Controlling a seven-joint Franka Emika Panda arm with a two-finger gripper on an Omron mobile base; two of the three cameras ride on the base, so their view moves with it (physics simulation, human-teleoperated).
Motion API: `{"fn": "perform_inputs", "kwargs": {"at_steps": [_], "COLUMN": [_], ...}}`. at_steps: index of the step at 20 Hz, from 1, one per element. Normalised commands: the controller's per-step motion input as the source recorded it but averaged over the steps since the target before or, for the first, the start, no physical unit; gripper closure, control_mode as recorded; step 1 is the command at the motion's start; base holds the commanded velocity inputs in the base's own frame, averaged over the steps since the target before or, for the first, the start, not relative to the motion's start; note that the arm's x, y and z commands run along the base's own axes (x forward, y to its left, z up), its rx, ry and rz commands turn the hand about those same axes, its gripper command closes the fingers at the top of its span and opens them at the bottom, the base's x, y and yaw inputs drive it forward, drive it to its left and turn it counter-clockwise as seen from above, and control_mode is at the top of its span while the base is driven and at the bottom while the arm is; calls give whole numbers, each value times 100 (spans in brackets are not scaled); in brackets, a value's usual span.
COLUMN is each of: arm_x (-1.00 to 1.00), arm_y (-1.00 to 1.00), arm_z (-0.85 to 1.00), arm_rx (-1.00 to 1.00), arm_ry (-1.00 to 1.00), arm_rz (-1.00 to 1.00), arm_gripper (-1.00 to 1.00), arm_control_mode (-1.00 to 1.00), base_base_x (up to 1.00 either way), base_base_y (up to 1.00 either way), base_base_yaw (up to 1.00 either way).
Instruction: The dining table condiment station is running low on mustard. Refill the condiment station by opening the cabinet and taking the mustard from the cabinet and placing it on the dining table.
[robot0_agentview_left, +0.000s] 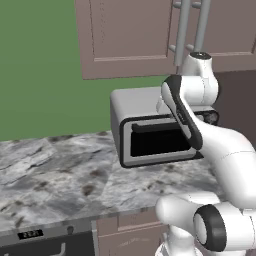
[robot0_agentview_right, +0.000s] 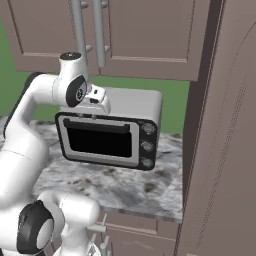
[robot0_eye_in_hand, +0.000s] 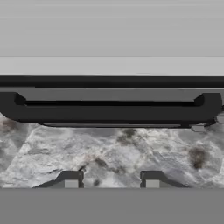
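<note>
A white robot arm (robot0_agentview_left: 220, 150) rises from below a grey-and-white marble counter (robot0_agentview_left: 55, 170) and bends forward over it. Its hand hangs just in front of a silver toaster oven (robot0_agentview_right: 125, 130) that stands on the counter against a green wall (robot0_agentview_left: 40, 65).

The oven has a dark glass door with a black bar handle (robot0_eye_in_hand: 109, 109) across its top, and three round knobs down its right side.

From the hand camera, looking down past the oven's front, the gripper (robot0_eye_in_hand: 111, 183) shows two small dark fingertips (robot0_eye_in_hand: 70, 180) set a modest gap apart, with nothing between them. Below them lies bare marble; the oven handle runs across the far side of that view.

Above the oven hangs the cabinet (robot0_agentview_right: 150, 40), mauve-brown with recessed-panel doors. Both doors are shut. Two long grey vertical bar handles (robot0_agentview_right: 89, 32) sit side by side where the doors meet, directly above the arm's wrist.

A tall brown panel (robot0_agentview_right: 225, 150) stands near on the right of the counter. Below the counter's near edge on the left is a dark appliance front (robot0_agentview_left: 45, 242) with a small display.
</note>
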Motion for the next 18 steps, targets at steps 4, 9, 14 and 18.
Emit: {"fn": "perform_inputs", "kwargs": {"at_steps": [4,9,14,18], "arm_x": [-56,-100,-52,-10], "arm_y": [7,0,0,0], "arm_z": [1,8,51,88], "arm_rx": [-4,-3,-12,-1], "arm_ry": [-31,-57,-50,-48], "arm_rz": [1,-1,-10,0], "arm_gripper": [-100,-100,-100,-100], "arm_control_mode": [-100,-100,-100,-100], "base_base_x": [0,0,0,0], "base_base_y": [0,0,0,0], "base_base_yaw": [0,0,0,0]}}
